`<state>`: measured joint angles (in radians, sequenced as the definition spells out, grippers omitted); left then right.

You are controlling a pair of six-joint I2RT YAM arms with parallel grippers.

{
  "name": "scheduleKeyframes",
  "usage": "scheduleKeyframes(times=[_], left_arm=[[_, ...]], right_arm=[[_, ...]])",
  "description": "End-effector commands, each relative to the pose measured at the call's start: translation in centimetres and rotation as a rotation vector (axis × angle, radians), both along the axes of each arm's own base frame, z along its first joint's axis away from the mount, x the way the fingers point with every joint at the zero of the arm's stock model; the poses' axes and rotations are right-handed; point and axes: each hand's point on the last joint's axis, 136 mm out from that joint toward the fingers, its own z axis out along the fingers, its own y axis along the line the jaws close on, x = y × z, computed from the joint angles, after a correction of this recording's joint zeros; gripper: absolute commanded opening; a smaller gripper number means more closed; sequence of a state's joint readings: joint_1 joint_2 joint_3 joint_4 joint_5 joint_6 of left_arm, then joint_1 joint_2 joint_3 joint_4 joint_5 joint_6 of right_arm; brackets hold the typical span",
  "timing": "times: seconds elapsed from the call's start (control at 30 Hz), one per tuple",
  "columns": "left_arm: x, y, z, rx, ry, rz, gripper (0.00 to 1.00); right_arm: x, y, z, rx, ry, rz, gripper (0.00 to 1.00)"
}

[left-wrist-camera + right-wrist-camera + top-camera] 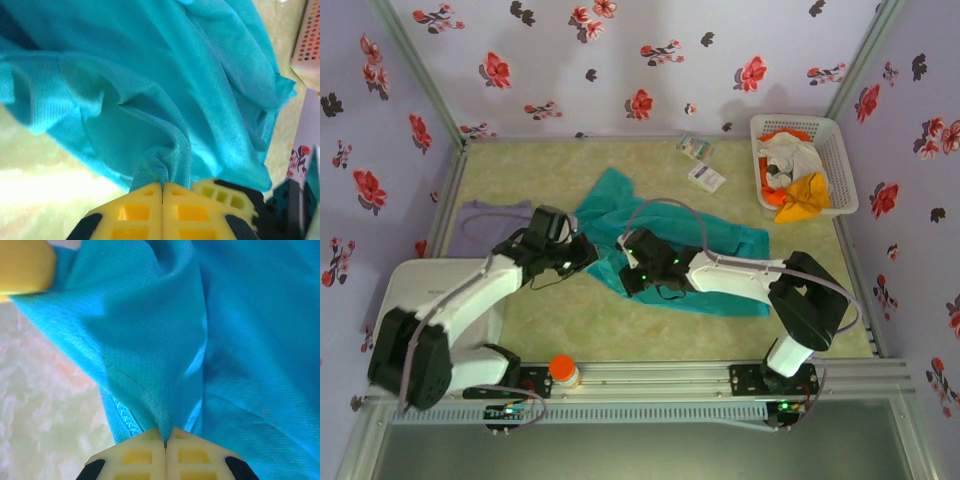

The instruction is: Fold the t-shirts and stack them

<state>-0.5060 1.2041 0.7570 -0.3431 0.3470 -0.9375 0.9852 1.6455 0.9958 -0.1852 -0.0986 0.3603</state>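
Cloth like the teal t-shirt [730, 250] is light, soft and limp, so you should expect it to sag and slide wherever it is not held. Take it by a hem or a seam, where the doubled layer gives a firmer pinch, not by the loose middle. It lies crumpled in the middle of the surface [620, 340]. Your left claw [162, 186] is clenched on a gathered fold of it, and your right claw [165, 432] is clenched on a stitched edge of the same shirt, near the left one. By my count there is one teal t-shirt, one pale purple t-shirt [490, 215] at the left side of the surface, one orange garment [805, 195] and at least one white garment [795, 155] in the single white basket [842, 165], and two small packets [695, 148] beside that basket.
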Motion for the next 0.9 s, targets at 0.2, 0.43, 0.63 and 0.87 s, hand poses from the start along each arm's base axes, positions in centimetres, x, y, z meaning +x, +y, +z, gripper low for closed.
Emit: scheduleKeyframes(times=[0.2, 0.43, 0.63, 0.87], left_arm=[[-9.7, 6.0, -2.2, 0.132, 0.191, 0.14, 0.0], [-15.4, 9.8, -4.8, 0.192, 0.312, 0.233, 0.0], [-18.4, 11.2, -7.6, 0.253, 0.412, 0.226, 0.0], [-16.7, 8.9, -6.1, 0.222, 0.363, 0.137, 0.49]], right_arm=[[-0.7, 1.6, 1.3, 0.037, -0.073, 0.064, 0.37], [-0.3, 0.9, 2.9, 0.093, -0.108, 0.021, 0.7], [0.5, -0.9, 3.0, 0.111, -0.097, -0.06, 0.78], [3.6, -7.0, 1.1, -0.018, -0.09, -0.341, 0.81]])
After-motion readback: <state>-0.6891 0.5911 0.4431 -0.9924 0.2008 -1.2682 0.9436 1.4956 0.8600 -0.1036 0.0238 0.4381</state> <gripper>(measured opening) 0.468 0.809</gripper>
